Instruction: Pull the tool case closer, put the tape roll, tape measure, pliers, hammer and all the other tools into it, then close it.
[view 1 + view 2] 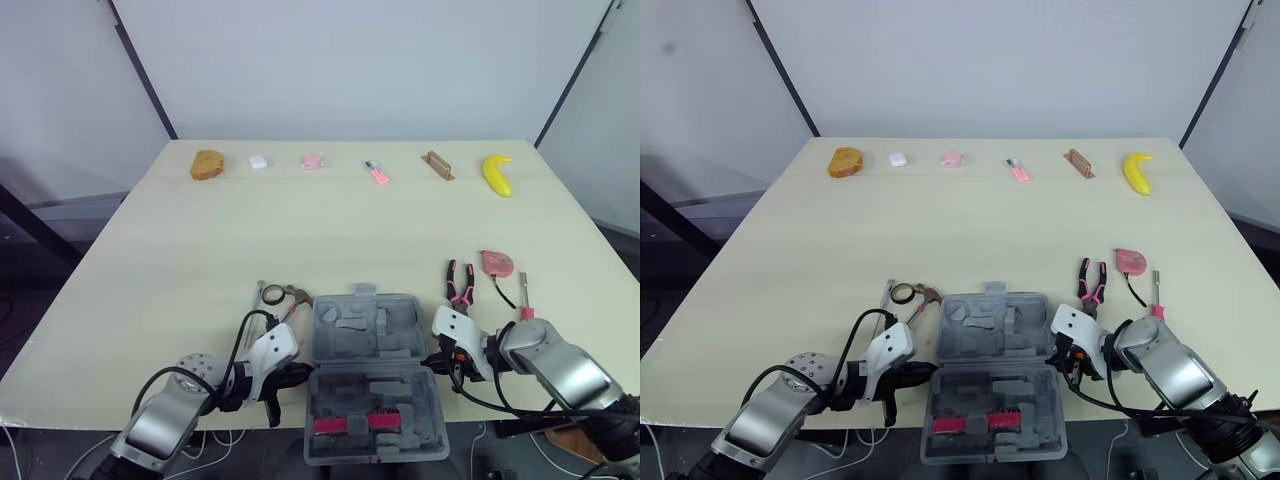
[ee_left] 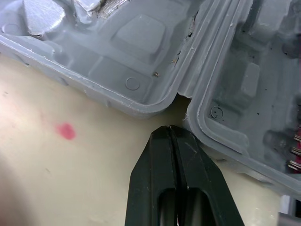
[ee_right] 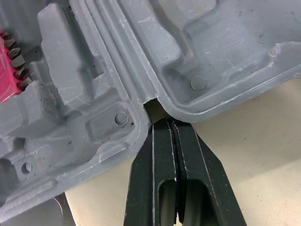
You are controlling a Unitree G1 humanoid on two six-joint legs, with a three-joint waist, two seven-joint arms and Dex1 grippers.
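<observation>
Case (image 1: 365, 345): grey plastic, matt, w/ scratches & dusty spots. Table (image 1: 300, 230): pale, smooth, matt, looks like wood. L fingers (image 2: 162, 183) & R fingers (image 3: 162, 183): black plastic, smooth, a bit shiny. Bits (image 3: 16, 63): dull metal, in a pink plastic strip (image 1: 352, 424). Banana (image 1: 497, 175): smooth, shiny.

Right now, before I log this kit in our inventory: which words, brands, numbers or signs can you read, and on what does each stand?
No text can be read in these views.
Tool case: plain grey moulding in both wrist views, no letters or numbers.
Tape measure: any print is too small to read.
Pliers: no marking can be made out.
</observation>
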